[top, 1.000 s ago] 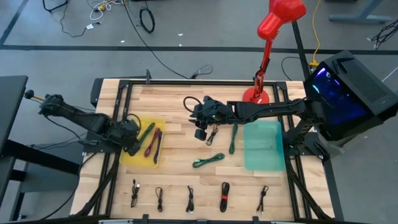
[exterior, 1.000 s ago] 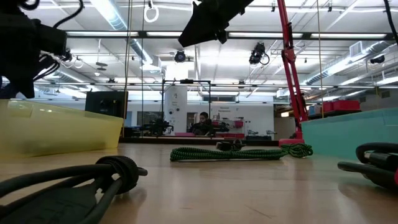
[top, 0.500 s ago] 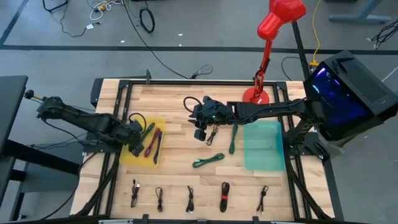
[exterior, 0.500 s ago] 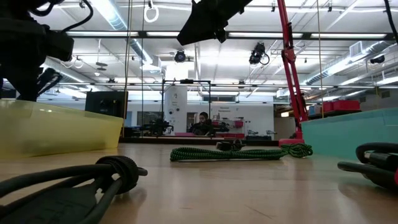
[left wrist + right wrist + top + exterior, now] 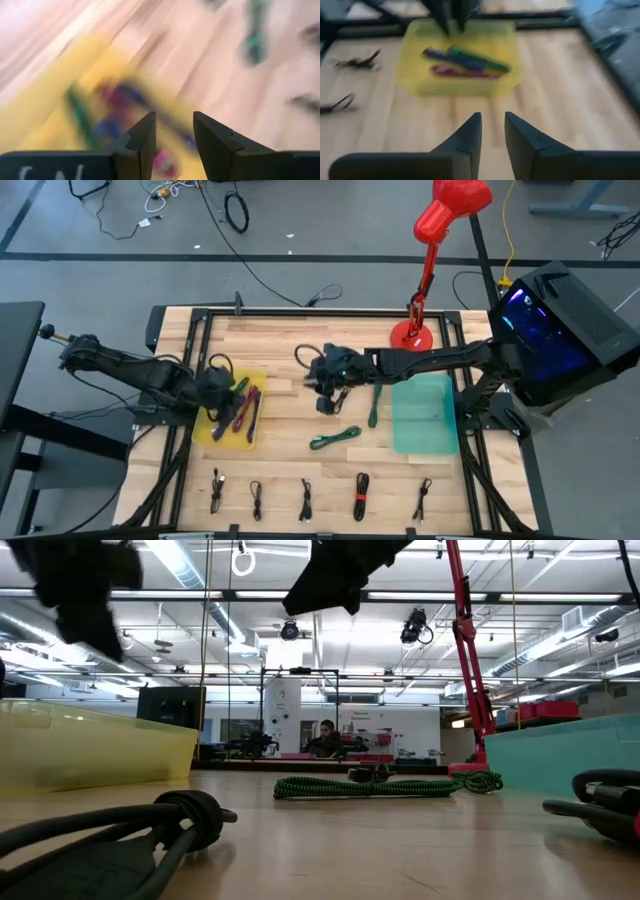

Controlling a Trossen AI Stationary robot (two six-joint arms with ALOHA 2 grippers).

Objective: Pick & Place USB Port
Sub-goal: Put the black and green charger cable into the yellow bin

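Note:
A yellow tray point(image 5: 236, 409) at the table's left holds green, red and blue coiled cables point(image 5: 465, 61). My left gripper point(image 5: 216, 383) hangs above the tray's far left part, open, with nothing between its fingers point(image 5: 172, 131). My right gripper point(image 5: 322, 400) hangs open and empty above the table's middle, facing the tray point(image 5: 491, 131). A black cable point(image 5: 342, 393) lies on the wood just beside it. Two green coiled cables point(image 5: 335, 438) point(image 5: 375, 402) lie on the table near the middle. I cannot make out a USB port as such.
A teal tray point(image 5: 424, 413) stands at the right, and a red lamp's base point(image 5: 411, 332) at the far right. A row of several small tied cables point(image 5: 306, 497) lies along the near edge. Bare wood lies between the two trays.
My left gripper has risen from the yellow tray and shifted slightly toward the table's far edge and right. The left wrist view is blurred with this motion. The cables in the tray lie where they were.

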